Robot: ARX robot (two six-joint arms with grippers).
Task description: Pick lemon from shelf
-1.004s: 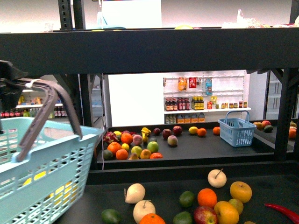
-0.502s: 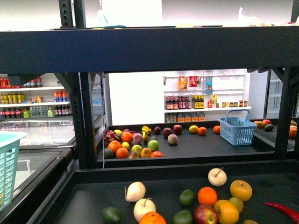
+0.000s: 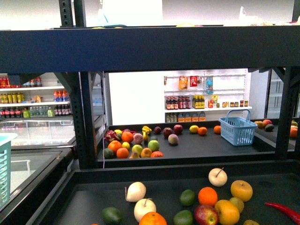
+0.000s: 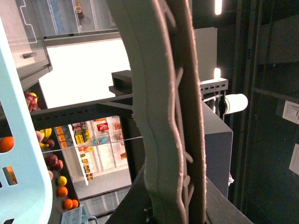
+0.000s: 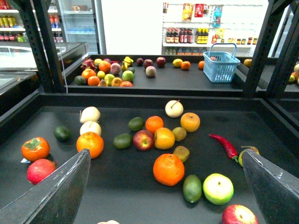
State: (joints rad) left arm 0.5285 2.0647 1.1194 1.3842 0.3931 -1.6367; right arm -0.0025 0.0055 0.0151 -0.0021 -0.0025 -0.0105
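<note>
Bright white light is pouring through the gap behind the shelf (image 3: 150, 49) in the front view, washing the top strip and the far wall out to near blank, while the crossbeam is reading as a flat dark band. The near tier is sitting dimmer, its fruit showing soft highlights and faint shadows. In the left wrist view a pale handle (image 4: 163, 116) is looming close and out of focus, two ceiling lamps (image 4: 217, 7) are glaring, and the right side is falling into murk. The right wrist view is looking evenly lit and sharp, with the right tool's fingers (image 5: 56, 196) blurring at the lower corners.
</note>
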